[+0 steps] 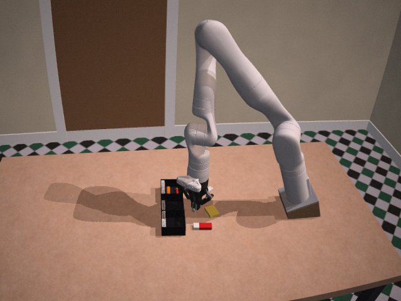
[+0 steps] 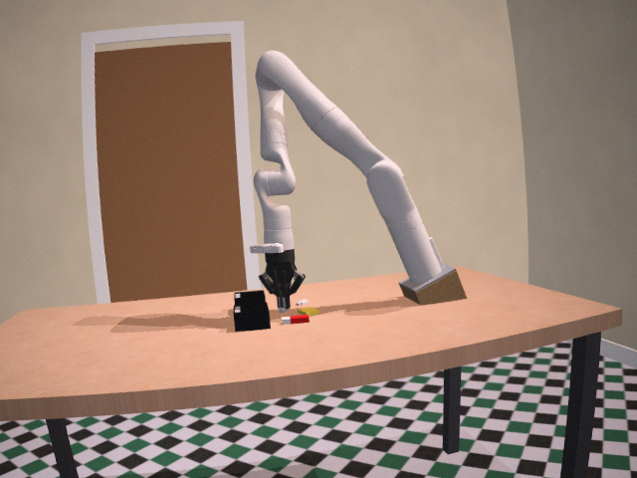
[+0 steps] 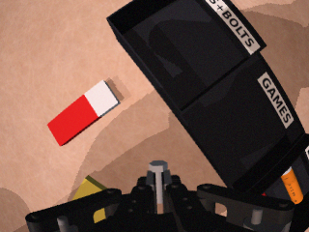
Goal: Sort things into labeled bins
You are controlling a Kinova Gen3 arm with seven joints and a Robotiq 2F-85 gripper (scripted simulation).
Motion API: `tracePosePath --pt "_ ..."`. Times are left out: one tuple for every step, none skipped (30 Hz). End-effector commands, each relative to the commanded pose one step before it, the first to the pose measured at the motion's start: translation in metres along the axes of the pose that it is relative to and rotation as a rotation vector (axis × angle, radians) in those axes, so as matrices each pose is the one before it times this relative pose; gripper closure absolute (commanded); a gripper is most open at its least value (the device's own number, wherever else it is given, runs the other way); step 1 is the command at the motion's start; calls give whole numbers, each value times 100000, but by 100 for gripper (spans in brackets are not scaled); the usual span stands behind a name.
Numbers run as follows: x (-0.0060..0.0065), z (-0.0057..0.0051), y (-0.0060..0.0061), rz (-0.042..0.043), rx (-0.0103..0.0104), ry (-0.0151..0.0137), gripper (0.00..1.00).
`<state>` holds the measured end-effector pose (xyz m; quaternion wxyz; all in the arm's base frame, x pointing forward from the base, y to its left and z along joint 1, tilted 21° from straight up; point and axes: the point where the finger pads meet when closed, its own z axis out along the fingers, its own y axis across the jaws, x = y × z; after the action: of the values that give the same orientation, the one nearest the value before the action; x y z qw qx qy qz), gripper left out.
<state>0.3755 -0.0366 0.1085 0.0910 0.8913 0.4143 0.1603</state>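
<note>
The fingers point(image 1: 195, 204) point(image 2: 280, 302) were closed around a grey bolt point(image 1: 193, 209) point(image 2: 281, 310) point(image 3: 157, 167), near the black bins point(image 1: 173, 231) point(image 2: 252, 318) point(image 3: 212, 130) on the table point(image 1: 97, 259) point(image 2: 154, 359) point(image 3: 39, 58).

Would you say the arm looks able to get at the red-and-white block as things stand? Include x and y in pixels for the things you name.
Probably not yet: the fingers point(image 1: 198, 204) point(image 2: 284, 302) look shut on a bolt point(image 1: 193, 209) point(image 2: 281, 310) point(image 3: 158, 166), though nothing covers the red-and-white block point(image 1: 205, 226) point(image 2: 296, 319) point(image 3: 83, 114).

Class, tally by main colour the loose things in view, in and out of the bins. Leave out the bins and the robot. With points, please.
Red: 2 (red-and-white block point(image 1: 205, 226) point(image 2: 298, 319) point(image 3: 72, 121), small red item point(image 1: 177, 190) point(image 3: 264, 194) in a bin)
Orange: 1 (orange cylinder point(image 1: 168, 190) point(image 3: 293, 186))
Yellow: 1 (flat yellow block point(image 1: 212, 211) point(image 2: 309, 311) point(image 3: 86, 188))
White: 1 (small white item point(image 1: 210, 189) point(image 2: 302, 302))
Grey: 1 (bolt point(image 1: 193, 209) point(image 2: 281, 310) point(image 3: 157, 166))
Total: 6
</note>
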Motion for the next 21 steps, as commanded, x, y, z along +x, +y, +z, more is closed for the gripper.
tracePosePath --pt "-180 -1464 375 -361 -307 -585 100" --pt "-2 -334 -8 -5 26 -6 100" --pt "-1 -334 -8 -5 26 -5 100" --pt "0 0 0 0 0 0 100" --pt "0 0 0 0 0 0 100" --pt "-1 -332 -9 -5 25 -2 100" --pt "-1 -334 -8 -6 25 -3 100" --pt "-1 -334 -8 -6 25 -2 100" --pt "0 -334 -8 -6 25 -1 100" --pt "0 -334 -8 -6 25 0 100" --pt "0 -333 -8 -6 25 0 100" --pt "1 -333 -8 -6 25 1 100" --pt "1 -333 -8 -7 24 2 100" --pt "2 -328 -10 -6 23 3 100" --pt "0 -2 0 0 2 3 100" --pt "0 -1 0 0 2 3 100" --pt "0 -1 0 0 2 2 100" --pt "1 3 -2 0 0 1 100" --pt "0 -2 0 0 2 2 100" --pt "-3 14 -14 15 68 4 100" --pt "0 0 0 0 0 0 100"
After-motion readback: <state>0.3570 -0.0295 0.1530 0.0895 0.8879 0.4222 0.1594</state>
